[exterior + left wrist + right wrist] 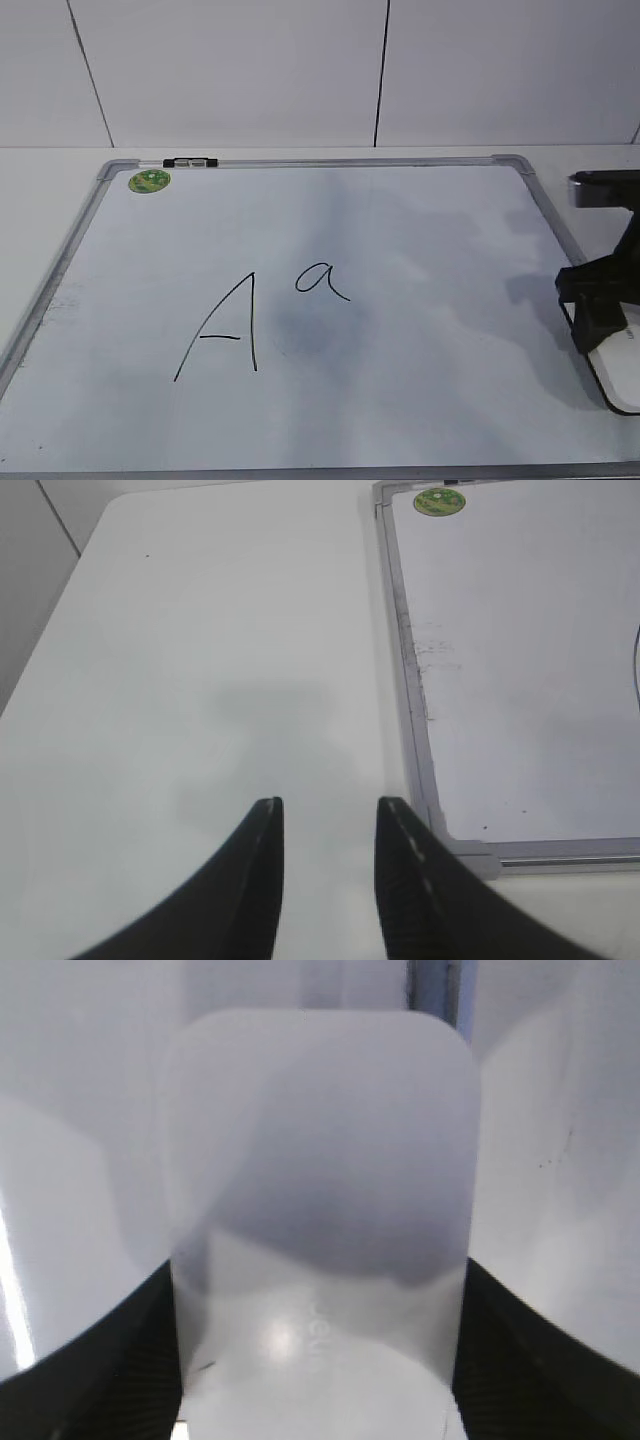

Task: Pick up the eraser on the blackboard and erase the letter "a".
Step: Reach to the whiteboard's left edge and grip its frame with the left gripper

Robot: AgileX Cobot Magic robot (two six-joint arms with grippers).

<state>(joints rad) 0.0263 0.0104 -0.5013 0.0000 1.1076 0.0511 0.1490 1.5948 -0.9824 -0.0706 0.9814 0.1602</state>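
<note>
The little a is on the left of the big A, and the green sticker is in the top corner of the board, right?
Not quite. The exterior view shows the little a on the right of the big A, a bit higher up. The green sticker is indeed in the top corner of the board.

Exterior looking down at a slant over the blackboard (420,400), left wrist aimed toward 12 o'clock at its green sticker (439,501) corner, shared with exterior, right wrist pressed very near the eraser (320,1210).
</note>
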